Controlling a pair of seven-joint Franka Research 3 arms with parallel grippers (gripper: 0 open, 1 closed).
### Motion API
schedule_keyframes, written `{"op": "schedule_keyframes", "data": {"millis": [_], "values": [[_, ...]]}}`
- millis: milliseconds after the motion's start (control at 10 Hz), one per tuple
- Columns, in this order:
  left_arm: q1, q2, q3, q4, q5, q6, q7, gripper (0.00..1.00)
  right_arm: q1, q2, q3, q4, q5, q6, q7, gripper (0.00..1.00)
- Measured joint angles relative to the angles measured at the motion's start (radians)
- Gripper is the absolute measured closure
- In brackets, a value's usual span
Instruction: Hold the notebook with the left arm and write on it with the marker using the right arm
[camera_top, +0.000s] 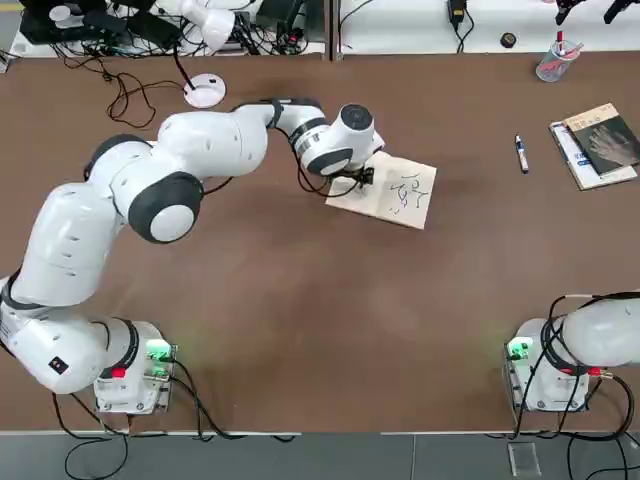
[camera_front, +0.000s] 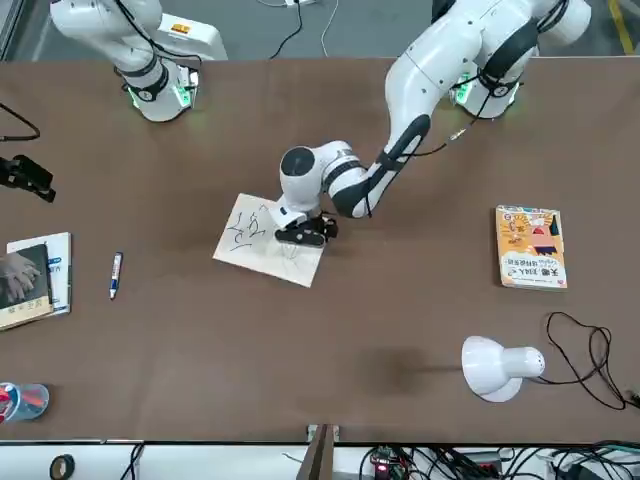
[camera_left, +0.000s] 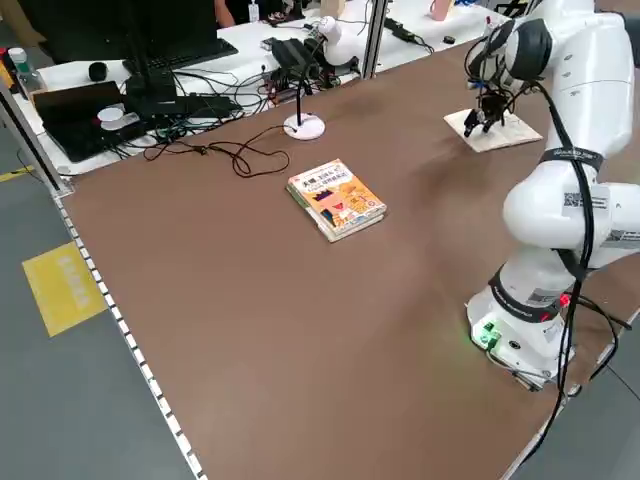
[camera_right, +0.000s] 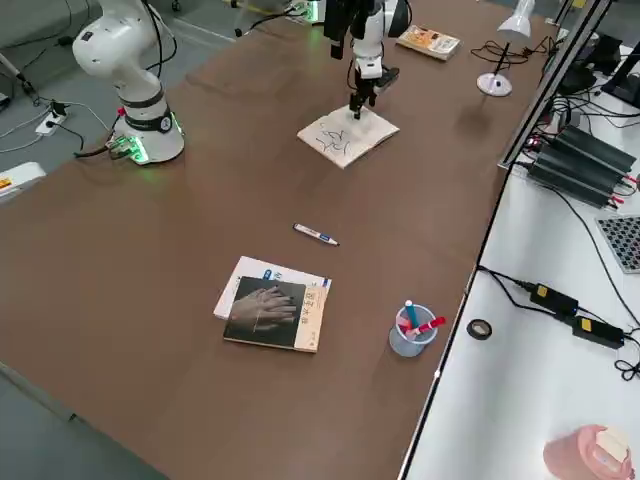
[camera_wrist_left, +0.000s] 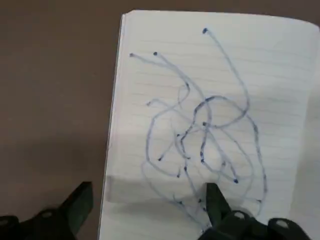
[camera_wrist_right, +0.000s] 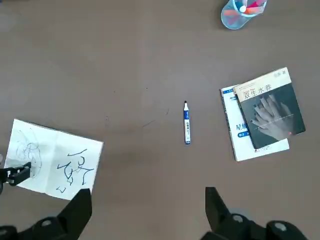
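So the notebook lies open on the brown counter, a bit past the middle and right of centre from the robot's side, with blue scribbles already on the page. The left arm reaches across to it, and the left gripper sits over the notebook's left part. In the wrist view its fingers are spread apart, one over the page and the other out over bare counter beyond the paper's edge, so nothing is clamped yet. I can't tell whether the tips are touching the paper.

The marker lies by itself further right, well apart from the notebook, between it and the dark-cover book. The right gripper hangs high near its base, fingers wide open and holding nothing.

My take is that the step is pinning the notebook down. To do it well, press straight down on the page near the edge, not drag sideways, or the thin pages will slide or bunch up. Keep the hold off the blank area so the marker has room to write later.
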Motion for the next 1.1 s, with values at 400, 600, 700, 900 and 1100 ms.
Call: {"op": "schedule_keyframes", "data": {"millis": [400, 600, 700, 900, 1100], "values": [[0.000, 0.010, 0.001, 0.001, 0.012, 0.011, 0.001, 0.00, 0.000, 0.000, 0.000, 0.000, 0.000, 0.000, 0.000, 0.00], [-0.001, 0.010, 0.001, 0.001, 0.015, 0.011, 0.001, 0.00, 0.000, 0.000, 0.000, -0.001, 0.000, 0.000, 0.000, 0.00], [-0.001, 0.010, 0.001, 0.001, 0.015, 0.011, 0.002, 0.00, 0.000, 0.000, 0.000, -0.003, 0.000, 0.000, 0.000, 0.00], [-0.001, 0.010, 0.001, 0.001, 0.015, 0.011, 0.002, 0.00, 0.001, 0.003, 0.001, -0.005, 0.000, 0.000, 0.000, 0.00], [-0.001, 0.010, 0.001, 0.001, 0.015, 0.011, 0.002, 0.00, 0.004, 0.008, 0.002, -0.006, 0.000, 0.001, 0.000, 0.00]]}}
